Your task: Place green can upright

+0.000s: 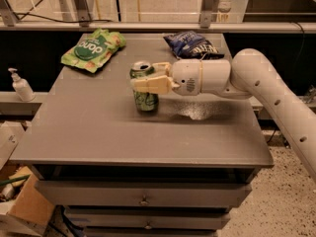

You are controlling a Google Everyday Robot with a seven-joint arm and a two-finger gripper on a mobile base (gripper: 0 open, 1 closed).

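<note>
**Green can stood upright between the gripper's fingers, mid-table**

Camera view: The green can (pixel 146 100) stood upright on the grey table (pixel 98 137), its silver top with the pull-tab facing up and its base on the surface. It sat about midway between the table's left and right edges, a little towards the far side.

The gripper (pixel 146 76) reached in from the right and was level with the upper part of the can. Its two pale fingers (pixel 150 84) were opening around the can. One crossed the near side just below the rim, and the other sat on the far side. The white arm (pixel 261 83) ran from the gripper's rounded wrist to the right and then down towards the near right corner of the view. A shadow and a patch of glare lay on the table under the wrist, just right of the can.

A flat green snack bag (pixel 94 48) lay at the far left corner of the table, well apart from the can. A dark blue snack bag (pixel 191 44) lay at the far edge, right of centre, beyond the gripper's wrist.

Below the tabletop, drawers (pixel 143 200) with small knobs faced the camera. Off the table to the left, a white pump bottle (pixel 20 85) stood on a lower ledge. A cardboard box (pixel 29 209) sat on the floor at the near left.
</note>
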